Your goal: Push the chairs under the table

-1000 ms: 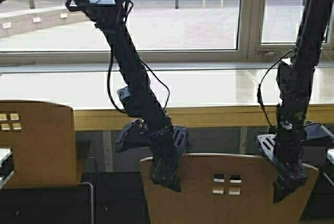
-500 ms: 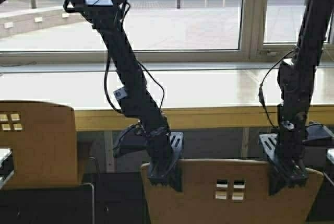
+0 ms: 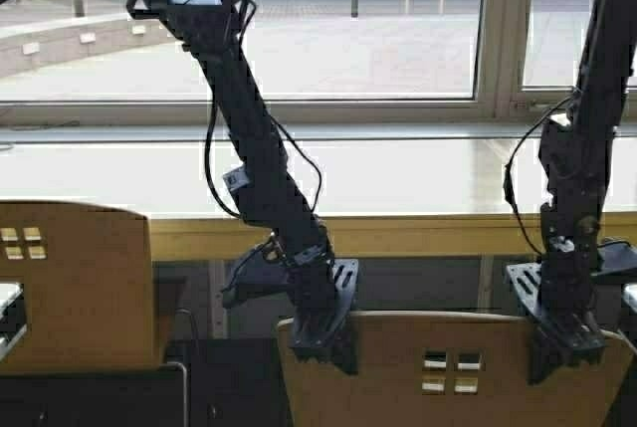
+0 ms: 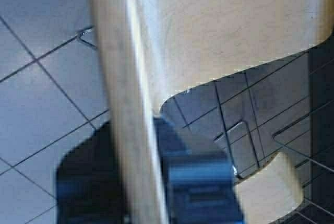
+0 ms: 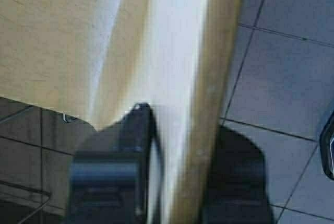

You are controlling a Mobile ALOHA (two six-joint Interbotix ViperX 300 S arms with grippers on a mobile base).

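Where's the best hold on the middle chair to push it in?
Grip the top edge of the chair back near its two upper corners, coming from above. The back is a thin upright plywood panel, so fingers can straddle it. The left gripper and right gripper already sit there, facing the table.

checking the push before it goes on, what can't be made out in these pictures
- Middle chair: seat and legs cut off by the high view's lower edge.
- Left chair: cut by that view's left edge.
- Gap under the table: dark, and blocked by the chair back.
- Left gripper and right gripper: both straddle the chair's top edge.
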